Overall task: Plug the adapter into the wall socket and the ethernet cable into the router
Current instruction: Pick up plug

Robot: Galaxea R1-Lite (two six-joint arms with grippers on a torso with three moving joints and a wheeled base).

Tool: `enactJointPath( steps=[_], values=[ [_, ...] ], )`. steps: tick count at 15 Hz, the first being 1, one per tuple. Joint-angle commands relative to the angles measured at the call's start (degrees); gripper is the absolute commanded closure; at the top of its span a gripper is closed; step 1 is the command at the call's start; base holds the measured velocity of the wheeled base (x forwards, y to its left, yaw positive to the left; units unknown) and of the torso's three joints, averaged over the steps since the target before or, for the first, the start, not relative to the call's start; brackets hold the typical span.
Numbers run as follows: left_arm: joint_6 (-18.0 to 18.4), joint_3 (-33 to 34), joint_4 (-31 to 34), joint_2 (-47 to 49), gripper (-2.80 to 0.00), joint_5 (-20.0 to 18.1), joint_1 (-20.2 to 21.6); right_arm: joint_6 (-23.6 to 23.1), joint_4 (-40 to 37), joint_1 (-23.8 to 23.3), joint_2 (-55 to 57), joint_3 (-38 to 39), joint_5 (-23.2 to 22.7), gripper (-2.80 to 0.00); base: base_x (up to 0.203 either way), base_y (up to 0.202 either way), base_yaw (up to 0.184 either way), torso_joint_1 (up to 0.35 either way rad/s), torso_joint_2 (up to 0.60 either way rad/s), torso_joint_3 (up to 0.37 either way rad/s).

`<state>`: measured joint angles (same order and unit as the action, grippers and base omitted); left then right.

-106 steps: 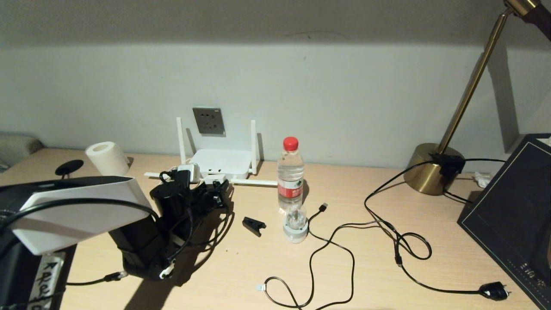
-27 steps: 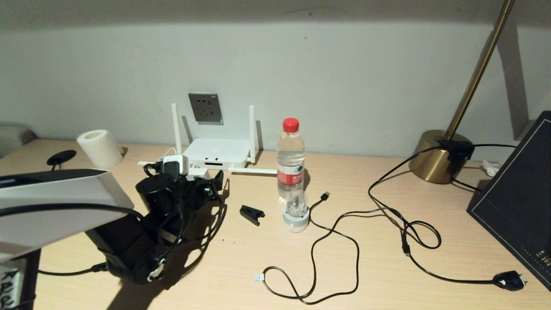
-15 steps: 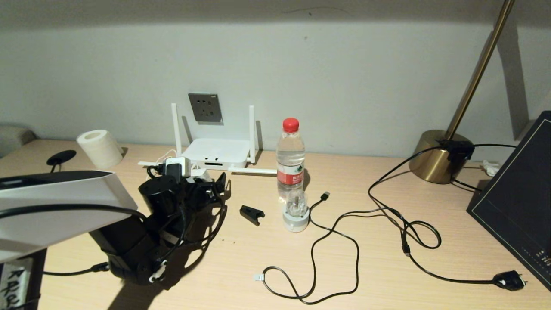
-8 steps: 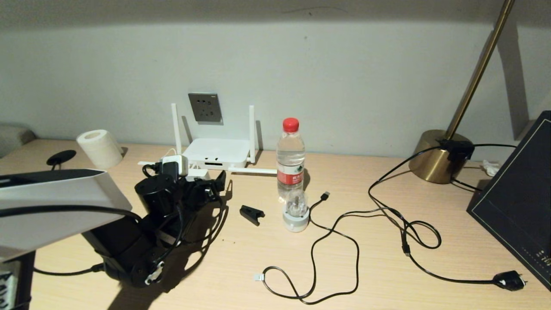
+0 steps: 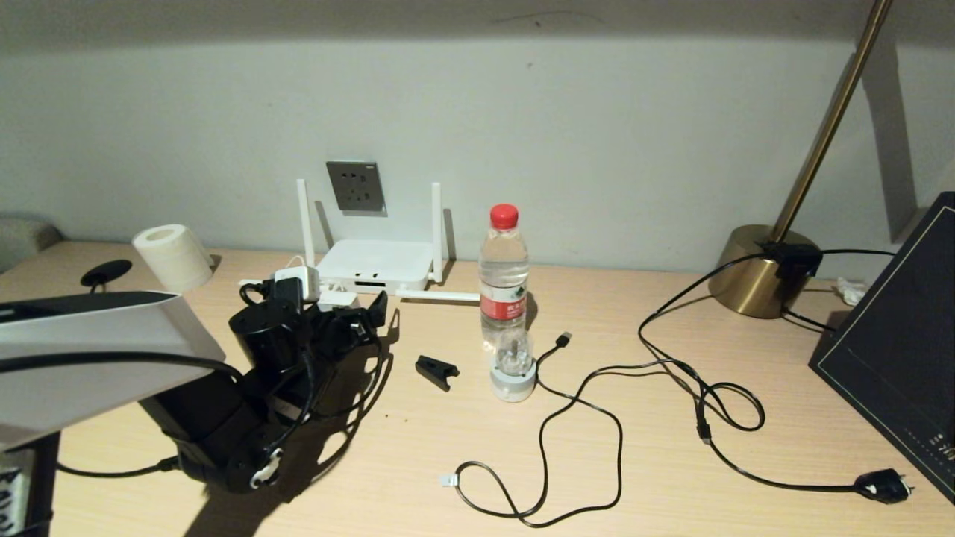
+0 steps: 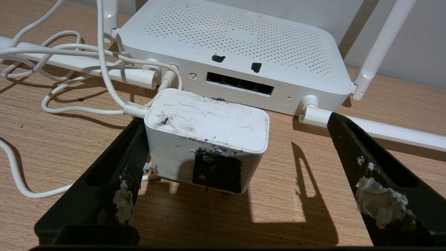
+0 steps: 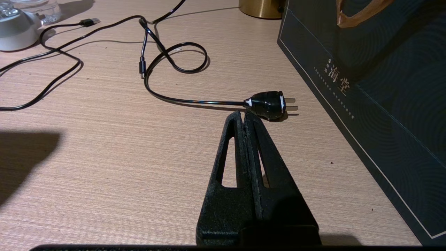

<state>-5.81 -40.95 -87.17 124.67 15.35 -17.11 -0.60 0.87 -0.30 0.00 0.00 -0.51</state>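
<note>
Crept slightly farther over the last second, left gripper (image 6: 237, 164) wide open, straddling the adapter (image 6: 205, 137) before the router (image 6: 237, 52): grasp pending; right gripper (image 7: 244, 116) closed, idle.

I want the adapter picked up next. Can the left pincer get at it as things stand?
Probably yes: the left pincer is open, the adapter stands between its fingers, one beside it, nothing between.
</note>
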Motion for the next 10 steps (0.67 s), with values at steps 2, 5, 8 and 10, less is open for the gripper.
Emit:
enactJointPath(
  steps=[2, 5, 8, 10],
  values=[
    [0.41, -0.01, -0.49, -0.22, -2.80, 0.12, 0.15, -0.02, 0.05, 0.04, 0.04, 0.26, -0.02, 0.00, 0.000, 0.000, 0.000, 0.000, 0.00, 0.000],
    [3.94, 0.01, -0.49, 0.29, -2.80, 0.45, 0.15, -0.02, 0.00, 0.04, 0.09, 0.26, -0.02, 0.00, 0.000, 0.000, 0.000, 0.000, 0.00, 0.000],
    [6.16, 0.08, -0.49, 0.23, -2.80, 0.56, 0.04, -0.02, 0.09, 0.04, 0.09, 0.26, -0.02, 0.00, 0.000, 0.000, 0.000, 0.000, 0.00, 0.000],
    [4.07, 0.34, -0.49, -0.10, -2.80, 0.56, -0.18, -0.02, 0.00, -0.05, 0.09, 0.26, -0.02, 0.00, 0.000, 0.000, 0.000, 0.000, 0.00, 0.000]
  ],
)
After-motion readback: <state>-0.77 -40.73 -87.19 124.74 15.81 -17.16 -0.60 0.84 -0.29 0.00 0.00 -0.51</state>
